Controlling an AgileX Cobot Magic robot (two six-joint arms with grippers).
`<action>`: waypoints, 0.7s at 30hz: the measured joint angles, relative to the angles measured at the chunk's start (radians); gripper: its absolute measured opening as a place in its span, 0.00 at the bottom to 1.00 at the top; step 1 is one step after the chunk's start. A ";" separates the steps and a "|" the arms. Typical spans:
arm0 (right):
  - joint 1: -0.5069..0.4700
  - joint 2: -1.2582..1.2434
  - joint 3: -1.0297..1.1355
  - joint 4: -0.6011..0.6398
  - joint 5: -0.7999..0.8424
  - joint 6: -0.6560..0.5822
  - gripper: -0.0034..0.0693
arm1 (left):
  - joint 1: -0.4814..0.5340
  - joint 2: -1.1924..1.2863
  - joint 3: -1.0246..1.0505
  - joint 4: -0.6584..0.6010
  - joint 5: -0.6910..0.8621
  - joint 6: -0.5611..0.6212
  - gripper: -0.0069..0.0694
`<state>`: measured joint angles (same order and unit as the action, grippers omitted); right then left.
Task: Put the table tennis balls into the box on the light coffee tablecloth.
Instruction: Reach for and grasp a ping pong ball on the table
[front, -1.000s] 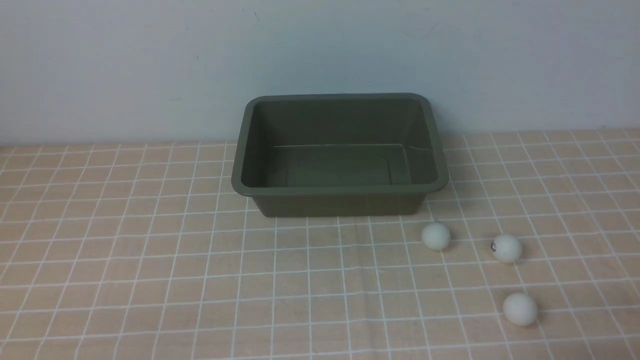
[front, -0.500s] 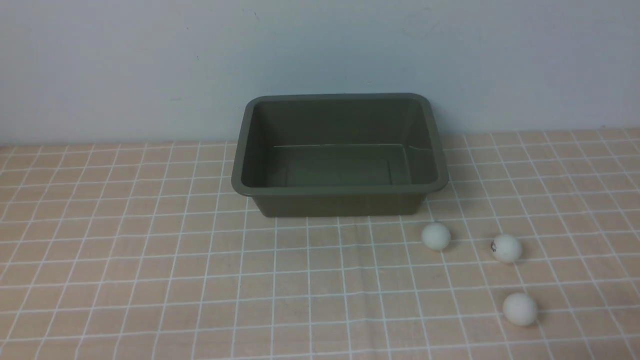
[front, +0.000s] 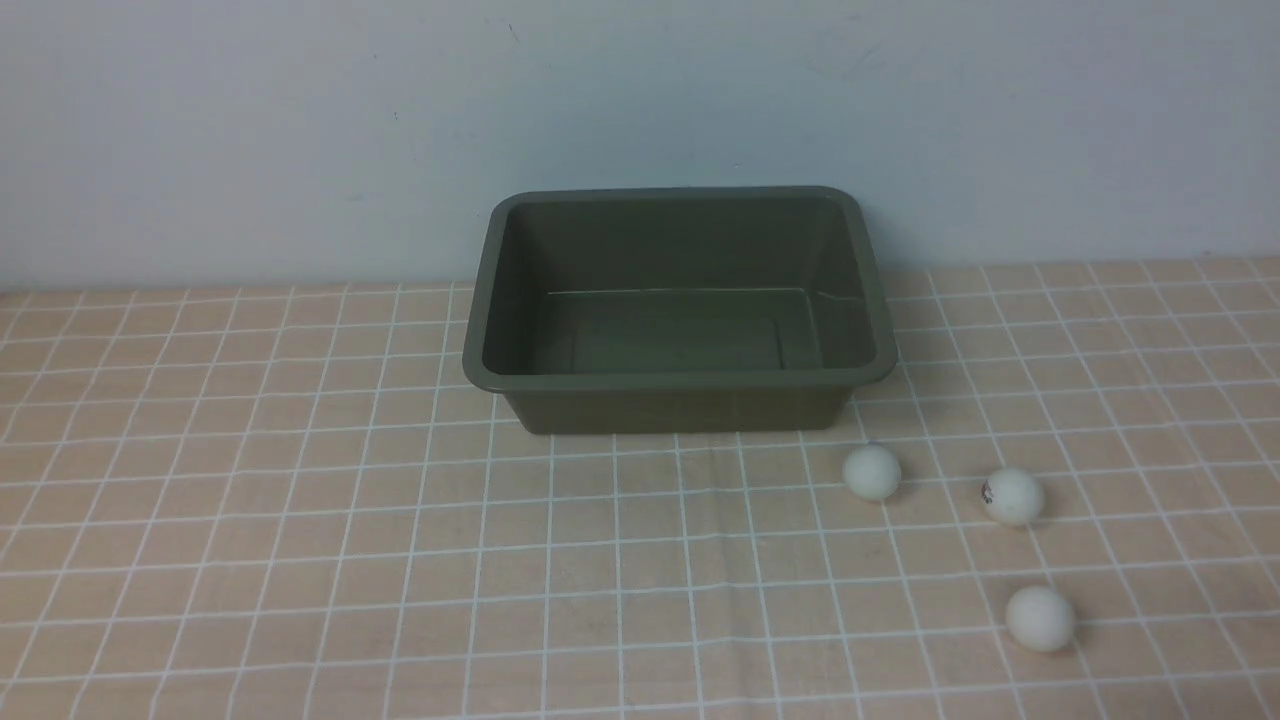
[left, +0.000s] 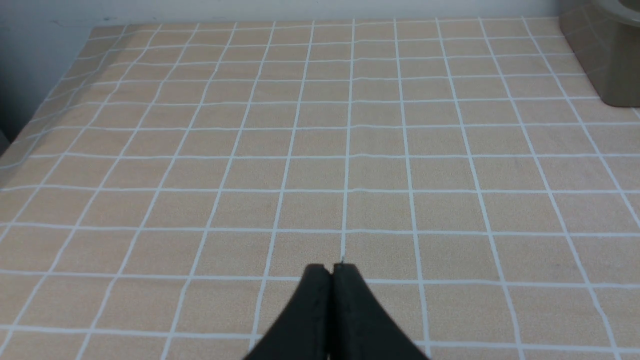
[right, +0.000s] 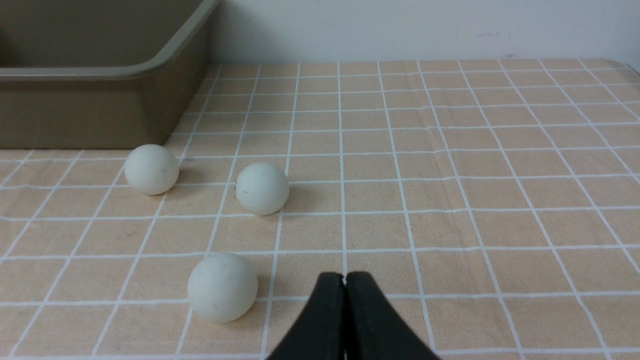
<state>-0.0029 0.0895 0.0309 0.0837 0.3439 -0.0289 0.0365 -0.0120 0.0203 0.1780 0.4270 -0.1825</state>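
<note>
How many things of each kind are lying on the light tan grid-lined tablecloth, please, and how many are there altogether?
Small matte white table tennis balls: 3
Olive-green rectangular plastic box: 1
Total: 4

You have no text, number or brand you can read here. One table tennis ball (front: 1013, 497) carries a small dark red mark, perhaps a logo, too small to make out.
</note>
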 joint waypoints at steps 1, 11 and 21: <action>0.000 0.000 0.000 0.000 0.000 0.000 0.02 | 0.000 0.000 0.000 0.000 0.000 0.000 0.00; 0.000 0.000 0.000 0.000 -0.003 0.000 0.02 | 0.000 0.000 0.000 0.000 0.000 0.000 0.00; 0.000 0.000 0.000 0.000 -0.127 0.009 0.02 | -0.033 0.000 0.000 0.000 0.000 0.000 0.00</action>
<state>-0.0029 0.0895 0.0309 0.0837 0.2164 -0.0204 0.0032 -0.0120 0.0203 0.1780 0.4270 -0.1825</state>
